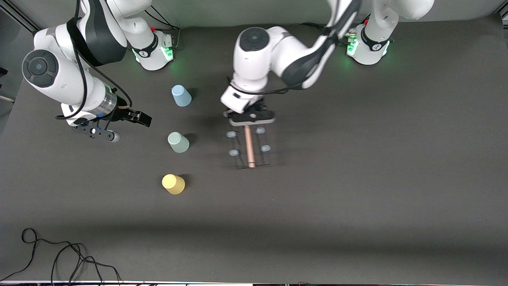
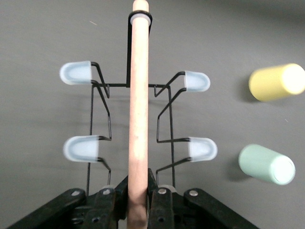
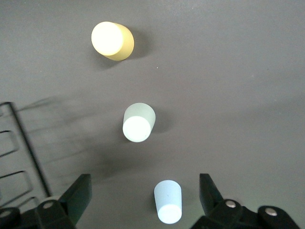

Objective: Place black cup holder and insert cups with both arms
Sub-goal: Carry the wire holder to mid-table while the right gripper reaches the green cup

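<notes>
Front view: left claw (image 1: pixel 251 117) pinches the wooden handle (image 1: pixel 249 146) of the black cup holder (image 1: pixel 249 149) mid-tabletop; right claw (image 1: pixel 114 126), spread, waits over bare tabletop (image 1: pixel 357 178) near the three cups (image 1: pixel 178 142), none inserted yet.

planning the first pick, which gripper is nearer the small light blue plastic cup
Right. The right gripper hangs open near the light blue plastic cup; the left gripper is shut on the black wire cup holder's wooden handle.
</notes>
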You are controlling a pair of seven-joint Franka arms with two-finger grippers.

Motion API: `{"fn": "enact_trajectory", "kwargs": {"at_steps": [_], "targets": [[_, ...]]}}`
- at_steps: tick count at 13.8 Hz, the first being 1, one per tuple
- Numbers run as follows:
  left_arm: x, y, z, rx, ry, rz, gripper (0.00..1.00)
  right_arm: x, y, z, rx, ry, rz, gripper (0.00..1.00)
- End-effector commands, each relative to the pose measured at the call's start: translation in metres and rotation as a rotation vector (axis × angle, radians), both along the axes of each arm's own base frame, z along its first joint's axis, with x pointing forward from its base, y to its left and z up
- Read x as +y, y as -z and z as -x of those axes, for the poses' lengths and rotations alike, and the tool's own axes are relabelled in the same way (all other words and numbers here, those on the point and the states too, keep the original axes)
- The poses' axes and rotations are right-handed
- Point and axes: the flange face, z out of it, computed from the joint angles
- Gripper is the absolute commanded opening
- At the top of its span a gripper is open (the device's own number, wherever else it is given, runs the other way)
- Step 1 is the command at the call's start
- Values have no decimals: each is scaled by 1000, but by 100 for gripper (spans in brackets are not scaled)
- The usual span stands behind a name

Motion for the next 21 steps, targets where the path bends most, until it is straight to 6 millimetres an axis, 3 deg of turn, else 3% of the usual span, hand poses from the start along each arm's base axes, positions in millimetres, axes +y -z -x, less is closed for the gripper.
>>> {"fn": "enact_trajectory", "kwargs": {"at_steps": [1, 4, 7, 10, 11, 12, 13, 14, 16, 18, 21], "targets": [[-17, 5, 1, -37, 13, 14, 0, 13, 24, 10, -26, -12, -12, 100], [-18, 22, 1, -53, 35, -27, 0, 11, 72, 20, -87, -3, -26, 100], [-10, 37, -2, -48, 42, -62, 0, 11, 104, 23, -111, -1, -26, 100], [-12, 62, -1, -30, 46, -87, 0, 16, 150, 32, -163, -10, -30, 100], [-12, 62, -1, -29, 46, -89, 12, 18, 165, 32, -179, -12, -29, 100], [-11, 64, -1, -32, 58, -101, 60, 26, 180, 33, -184, -27, -26, 100], [-12, 65, 0, -39, 67, -109, 94, 28, 186, 32, -186, -28, -25, 100], [-11, 64, 0, -42, 72, -119, 99, 29, 192, 32, -185, -30, -22, 100], [-8, 49, -5, -45, 55, -102, 100, 29, 216, 34, -180, -33, -13, 100], [2, 19, -11, -44, 38, -110, 100, 45, 234, 44, -167, -71, -7, 100], [44, -44, -23, 27, 27, -156, 100, 43, 246, 54, -156, -76, -2, 100]]}}
